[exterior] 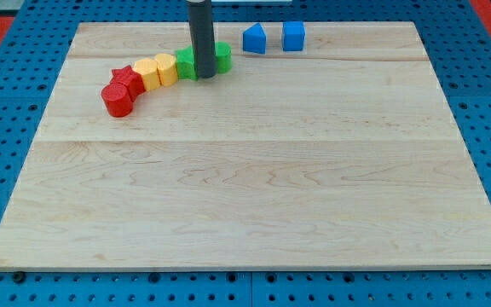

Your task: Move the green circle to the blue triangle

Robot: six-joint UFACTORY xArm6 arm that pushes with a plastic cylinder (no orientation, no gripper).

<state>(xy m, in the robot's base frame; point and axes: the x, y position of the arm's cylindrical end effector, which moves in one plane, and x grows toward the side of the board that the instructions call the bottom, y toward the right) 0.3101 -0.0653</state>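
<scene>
right now my tip (204, 75) is down on the worktop (245, 188) near its top edge, standing in front of a pair of green blocks. there is no pincer on this arm, only a straight dark rod, so it has nothing to open or close and it has hold of nothing.

taking the rod as the landmark: one green block (185, 63) shows just to its left in the view, and another green block (222, 57) peeks out just to its right. the rod covers the gap between them, so i cannot tell which of the two is the green circle, nor whether the tip is touching either one.

further left of the rod runs a curving row, each piece touching the next: a yellow block (166, 68), then another yellow block (150, 73), then a red block (127, 80), and last a red cylinder (118, 99), which sits lowest and farthest from the rod.

to the rod's right, past the right-hand green block and apart from it, sits the blue triangle (254, 39), with a blue cube (293, 36) just beyond it, close but not touching.
</scene>
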